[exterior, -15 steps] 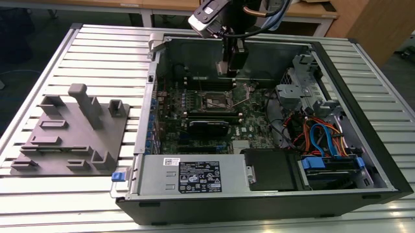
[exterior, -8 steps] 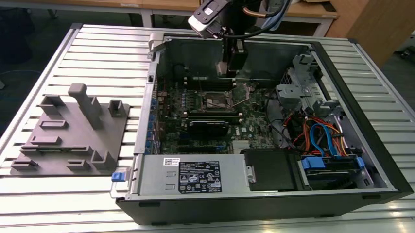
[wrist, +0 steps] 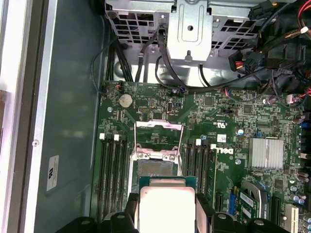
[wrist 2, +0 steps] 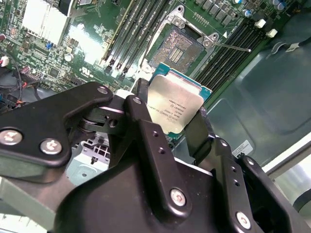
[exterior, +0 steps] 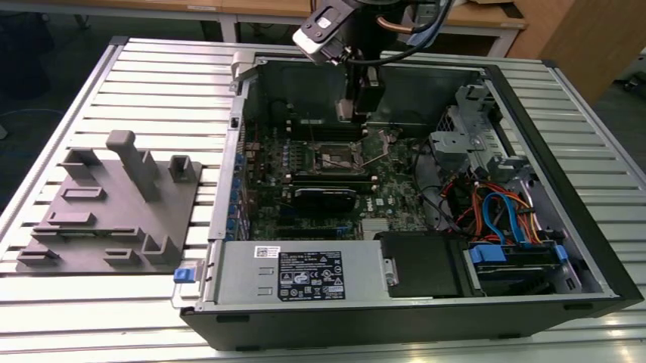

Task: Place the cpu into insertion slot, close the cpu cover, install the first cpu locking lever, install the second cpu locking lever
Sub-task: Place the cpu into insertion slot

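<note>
Silver cpu (wrist 2: 177,103) in hand (wrist 2: 171,110), apparently above insertion slot (wrist 2: 181,48)

A slatted metal bench (exterior: 151,83) carries an open black computer case (exterior: 576,189); at the exterior view's left lies a grey moulded fixture plate (exterior: 101,227), apart from the case; inside, a power supply (exterior: 293,274) sits beside orange and blue cables (exterior: 495,212); the first wrist view shows a finned heatsink (wrist: 266,153), a coin cell (wrist: 126,100) and long black memory slots (wrist: 112,170).

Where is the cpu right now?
In both wrist views the cpu is held in the gripper, close to the empty insertion slot, not yet in it.
</note>
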Available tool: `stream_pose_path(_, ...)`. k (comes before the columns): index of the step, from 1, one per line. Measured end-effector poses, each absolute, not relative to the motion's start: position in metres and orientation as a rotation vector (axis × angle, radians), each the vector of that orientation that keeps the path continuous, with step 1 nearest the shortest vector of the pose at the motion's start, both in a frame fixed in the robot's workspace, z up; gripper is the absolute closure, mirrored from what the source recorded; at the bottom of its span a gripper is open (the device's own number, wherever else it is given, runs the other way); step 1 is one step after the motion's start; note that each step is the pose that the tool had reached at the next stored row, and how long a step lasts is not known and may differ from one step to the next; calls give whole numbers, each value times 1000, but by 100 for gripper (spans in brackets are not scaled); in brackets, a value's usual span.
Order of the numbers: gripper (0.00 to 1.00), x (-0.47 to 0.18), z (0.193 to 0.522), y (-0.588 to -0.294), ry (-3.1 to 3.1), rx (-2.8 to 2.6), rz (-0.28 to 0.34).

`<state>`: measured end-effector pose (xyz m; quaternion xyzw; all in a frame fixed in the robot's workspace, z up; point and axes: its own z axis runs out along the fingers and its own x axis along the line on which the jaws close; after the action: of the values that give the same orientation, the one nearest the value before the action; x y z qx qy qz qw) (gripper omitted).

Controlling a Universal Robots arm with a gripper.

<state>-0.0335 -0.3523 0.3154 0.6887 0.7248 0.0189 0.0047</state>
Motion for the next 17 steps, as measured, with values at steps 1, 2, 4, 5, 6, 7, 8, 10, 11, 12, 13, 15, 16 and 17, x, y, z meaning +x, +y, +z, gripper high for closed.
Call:
stream_pose_path(1,46,-34,314,-352,2270,2157,59)
stream_pose_path(2,46,-34,312,-352,2270,2157,59)
stream_pose_path(4,46,-34,308,-352,2270,2157,59)
stream_pose_path(5,46,-34,307,-352,2270,2157,59)
stream_pose_path(6,46,-33,305,-352,2270,2157,59)
stream_pose_path(7,46,-34,304,-352,2270,2157,59)
stream_pose_path(8,46,-34,303,-352,2270,2157,59)
stream_pose_path(10,46,-34,303,-352,2270,2157,59)
stream_pose_path(11,46,-34,303,-352,2270,2157,59)
stream_pose_path(12,46,-34,302,-352,2270,2157,59)
stream_pose_path(13,46,-34,301,-352,2270,2157,59)
stream_pose_path(15,46,-34,301,-352,2270,2157,59)
stream_pose_path(16,46,-34,301,-352,2270,2157,59)
stream_pose_path(17,46,-34,301,-352,2270,2157,59)
